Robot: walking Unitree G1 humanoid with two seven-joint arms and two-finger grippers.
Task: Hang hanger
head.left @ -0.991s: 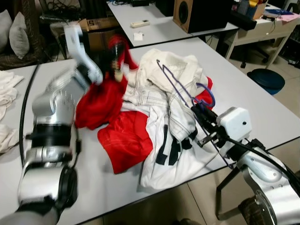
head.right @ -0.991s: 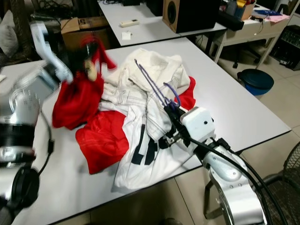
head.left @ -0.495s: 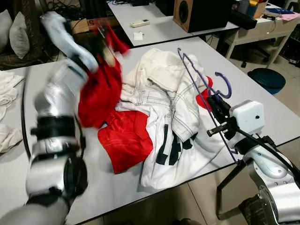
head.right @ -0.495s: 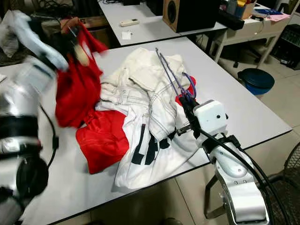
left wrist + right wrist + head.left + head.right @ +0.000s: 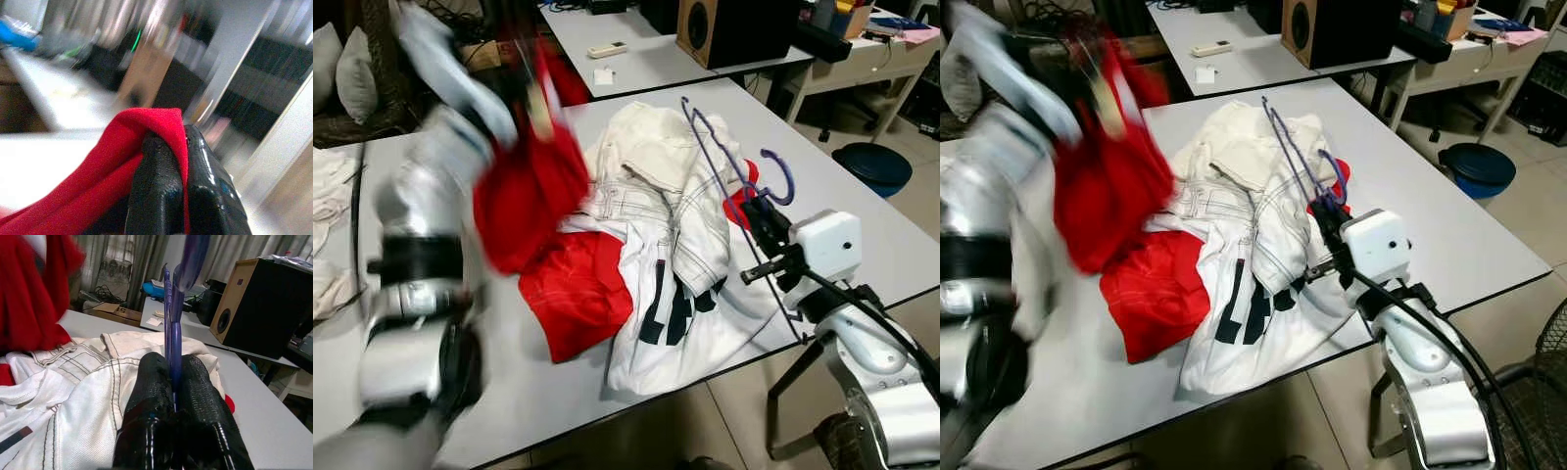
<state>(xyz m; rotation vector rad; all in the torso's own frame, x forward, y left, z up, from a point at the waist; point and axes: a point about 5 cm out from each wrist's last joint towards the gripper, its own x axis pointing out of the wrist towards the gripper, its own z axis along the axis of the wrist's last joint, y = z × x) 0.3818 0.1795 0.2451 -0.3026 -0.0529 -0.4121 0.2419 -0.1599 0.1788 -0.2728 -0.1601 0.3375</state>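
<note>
A purple wire hanger [image 5: 717, 147] stands up over the right side of the clothes pile, its hook [image 5: 779, 178] toward the table's right. My right gripper [image 5: 760, 211] is shut on its neck, by the hook, and the pinch is plain in the right wrist view [image 5: 171, 364]. My left gripper [image 5: 171, 144] is shut on a red garment [image 5: 527, 191], held high above the table's left side and blurred by motion. A white jacket with black marks [image 5: 677, 230] and another red garment [image 5: 576, 299] lie on the grey table [image 5: 847, 191].
A black speaker [image 5: 734, 29] and a remote [image 5: 605, 49] sit on a second table behind. A dark blue bin [image 5: 869, 166] stands on the floor at the right. White cloths [image 5: 328, 191] lie at the left edge. The table's front edge is close.
My left arm moved a little, still holding the red garment up. My right gripper lifted the hanger up and to the right, then held nearly still.
</note>
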